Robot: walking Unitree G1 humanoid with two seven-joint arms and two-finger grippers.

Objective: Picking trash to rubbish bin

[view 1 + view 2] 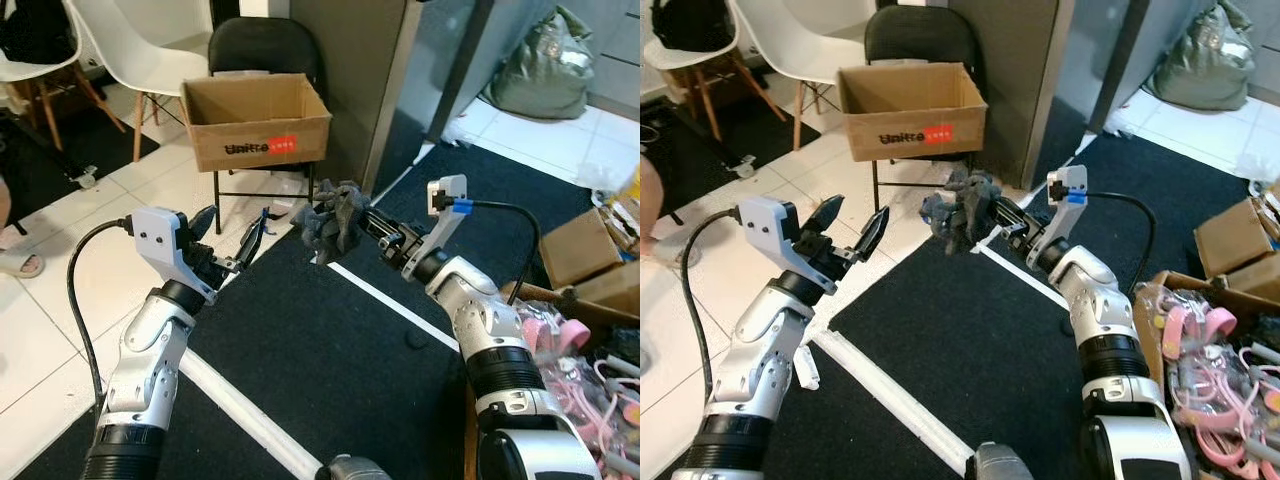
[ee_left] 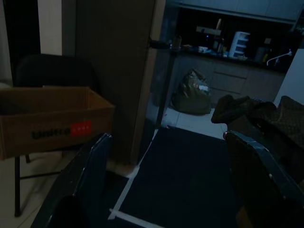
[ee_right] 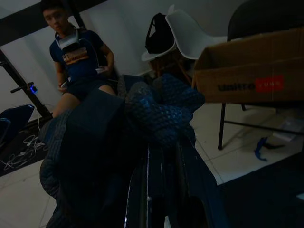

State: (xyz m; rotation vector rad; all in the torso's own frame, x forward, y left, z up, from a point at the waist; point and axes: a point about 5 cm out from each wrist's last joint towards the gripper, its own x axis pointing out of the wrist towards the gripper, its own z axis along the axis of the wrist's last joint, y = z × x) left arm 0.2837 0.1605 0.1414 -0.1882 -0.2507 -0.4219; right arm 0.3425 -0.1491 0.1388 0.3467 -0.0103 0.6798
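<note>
Gripping a crumpled dark rag point(image 1: 332, 222), the right hand point(image 1: 368, 222) holds it in the air above the edge of the black mat point(image 1: 330, 360), its fingers closed on the cloth. The left hand point(image 1: 852, 232) hangs beside it over the white tiles, fingers spread apart and holding nothing. A cardboard box point(image 1: 255, 120) rests on a black folding chair point(image 1: 262, 45) just beyond both hands. In the dim right wrist view, a seated person point(image 3: 78, 61) appears behind the rag, probably holding some small device.
</note>
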